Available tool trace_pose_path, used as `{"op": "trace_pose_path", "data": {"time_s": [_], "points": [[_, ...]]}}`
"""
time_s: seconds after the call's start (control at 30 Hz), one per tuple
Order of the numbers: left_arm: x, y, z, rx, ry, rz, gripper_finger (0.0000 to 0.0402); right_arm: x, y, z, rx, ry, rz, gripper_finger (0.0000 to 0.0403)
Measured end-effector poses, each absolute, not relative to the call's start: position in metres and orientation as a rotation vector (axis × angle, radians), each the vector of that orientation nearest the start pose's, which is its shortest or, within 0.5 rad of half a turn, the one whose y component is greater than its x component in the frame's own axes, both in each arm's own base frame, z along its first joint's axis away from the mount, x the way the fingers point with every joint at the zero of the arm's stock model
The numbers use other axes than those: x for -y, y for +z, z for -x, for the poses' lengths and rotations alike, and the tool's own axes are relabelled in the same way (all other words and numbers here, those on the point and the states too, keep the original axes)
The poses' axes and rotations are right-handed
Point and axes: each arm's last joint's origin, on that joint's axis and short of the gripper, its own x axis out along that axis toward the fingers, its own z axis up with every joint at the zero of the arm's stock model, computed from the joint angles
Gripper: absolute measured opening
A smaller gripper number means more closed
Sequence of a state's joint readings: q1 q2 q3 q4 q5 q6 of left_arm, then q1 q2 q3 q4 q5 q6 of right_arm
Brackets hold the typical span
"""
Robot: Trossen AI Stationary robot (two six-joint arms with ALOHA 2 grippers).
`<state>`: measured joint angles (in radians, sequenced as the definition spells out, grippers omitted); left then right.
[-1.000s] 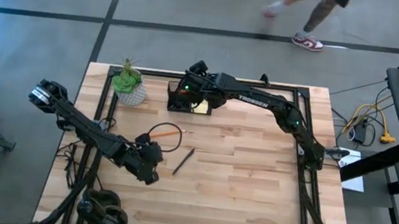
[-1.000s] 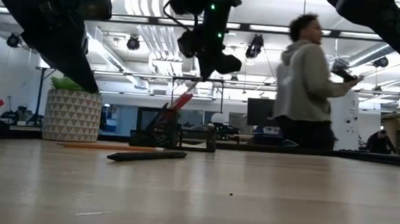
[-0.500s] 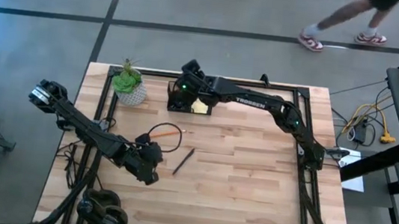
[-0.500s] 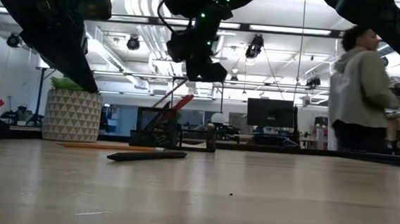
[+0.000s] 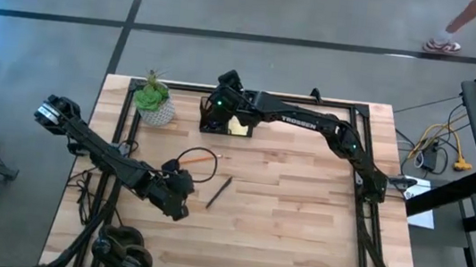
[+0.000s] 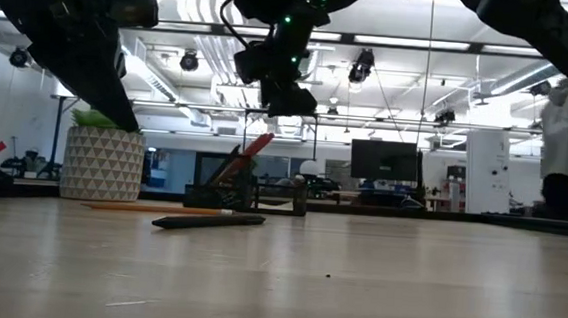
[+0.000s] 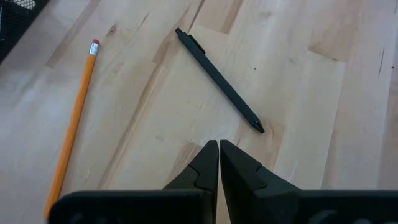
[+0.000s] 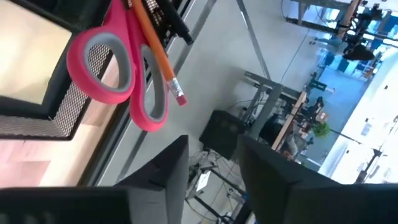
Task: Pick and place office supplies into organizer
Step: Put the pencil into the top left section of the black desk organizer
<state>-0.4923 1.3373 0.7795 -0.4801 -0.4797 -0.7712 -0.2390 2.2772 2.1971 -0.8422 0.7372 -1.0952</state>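
— So, where is your right claw [image 5: 222, 93]?

— Up near the top centre of the high view, over the organizer [image 5: 214, 115] at the back edge of the worktop [image 5: 300, 221]. My own wrist camera shows its two fingers [image 8: 155, 168] standing apart with nothing between them.

— And what sits in the organizer?

— Red-handled scissors [image 8: 115, 65] stand in it, handles up, with an orange pencil [image 8: 158, 53] leaning across them, eraser end out. From table height the red handle [image 6: 257, 143] pokes out above the black frame [image 6: 247, 192]. A yellow sticky-note pad [image 5: 239, 126] shows just beside my claw, though I cannot tell which compartment holds it.

— Your left claw [image 5: 179, 195]?

— Lower left of centre in the high view, low over the wood, its fingers [image 7: 208, 163] pressed together and holding nothing.

— What lies loose?

— A black pen [image 7: 219, 79] rests just ahead of those fingertips, apart from them; in the high view it shows as a dark stick [image 5: 219, 192] at centre. Another orange pencil [image 7: 74, 121] lies well to one side of it. The potted plant [image 5: 153, 99] stands at upper left, beside the organizer.
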Motion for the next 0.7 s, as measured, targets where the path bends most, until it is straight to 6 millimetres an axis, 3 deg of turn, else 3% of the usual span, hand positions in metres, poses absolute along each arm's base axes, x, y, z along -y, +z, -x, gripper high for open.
{"op": "trace_pose_path", "data": {"time_s": [0.23, 0.47, 0.57, 0.7], "points": [[0.105, 0.201, -0.223, -0.848, 0.331, 0.232, 0.0000, 0.111, 0.276, -0.482, -1.285, -0.464, 1.072, 0.0174], [0.105, 0.201, -0.223, -0.875, 0.301, 0.254, 0.0000, 0.052, 0.277, -0.483, -1.130, -0.589, 0.767, 0.0176], [0.104, 0.200, -0.223, -0.895, 0.281, 0.271, 0.0000, 0.022, 0.272, -0.475, -1.126, -0.586, 0.558, 0.0176], [0.104, 0.199, -0.224, -0.900, 0.285, 0.274, 0.0000, -0.014, 0.265, -0.466, -1.124, -0.554, 0.120, 0.0176]]}}
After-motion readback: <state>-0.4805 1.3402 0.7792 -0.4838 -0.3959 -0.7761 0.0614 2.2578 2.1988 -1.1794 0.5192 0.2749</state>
